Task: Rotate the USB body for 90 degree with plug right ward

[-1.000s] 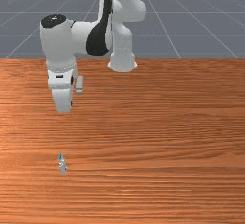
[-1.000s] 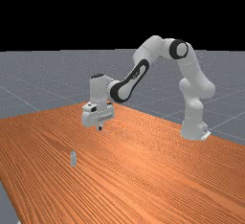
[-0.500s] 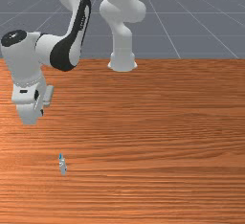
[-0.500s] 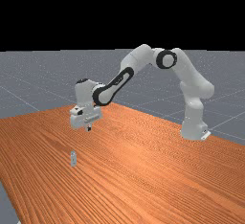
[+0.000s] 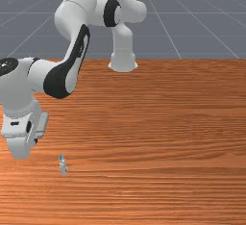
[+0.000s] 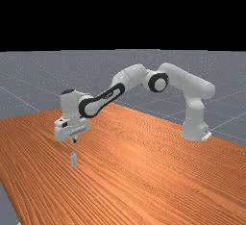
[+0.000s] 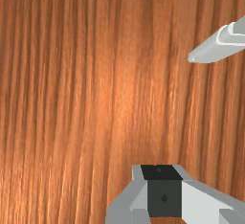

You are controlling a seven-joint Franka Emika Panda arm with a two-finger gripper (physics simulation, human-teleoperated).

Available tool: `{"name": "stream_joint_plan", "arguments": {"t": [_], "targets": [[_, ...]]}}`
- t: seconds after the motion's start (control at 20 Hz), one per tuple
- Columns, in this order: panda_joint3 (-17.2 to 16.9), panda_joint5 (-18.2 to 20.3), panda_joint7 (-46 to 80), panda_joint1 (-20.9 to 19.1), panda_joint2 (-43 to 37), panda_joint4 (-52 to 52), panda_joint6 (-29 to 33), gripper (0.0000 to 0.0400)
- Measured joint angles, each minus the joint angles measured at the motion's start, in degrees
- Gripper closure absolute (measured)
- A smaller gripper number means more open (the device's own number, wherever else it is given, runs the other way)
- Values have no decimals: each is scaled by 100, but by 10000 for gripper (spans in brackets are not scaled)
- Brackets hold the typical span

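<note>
My gripper is above the table, up and to the left of the small USB body in the front view. That piece is light grey and narrow, with a blue spot at its upper end. In the far view the gripper hangs just above the USB body, with wood showing between them. A tapered grey part of the USB body enters the wrist view, apart from the gripper. How far its fingers stand apart is unclear.
The orange-brown table lies under the arm. My arm's base stands at the far view's right, and the arm's forearm stretches from there toward the hand.
My hand has moved toward the front view's left and nearer its camera. The far view shows it farther left and lower, closer to the USB body, which has stayed put.
</note>
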Motion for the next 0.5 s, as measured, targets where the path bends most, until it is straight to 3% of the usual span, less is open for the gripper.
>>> {"name": "stream_joint_plan", "arguments": {"t": [0.05,0.25,0.5], "targets": [[6,-2,27,-6,313,579,-269,400],[6,-7,39,-10,583,826,-265,400],[39,-55,84,-56,1514,1973,-550,400]]}}
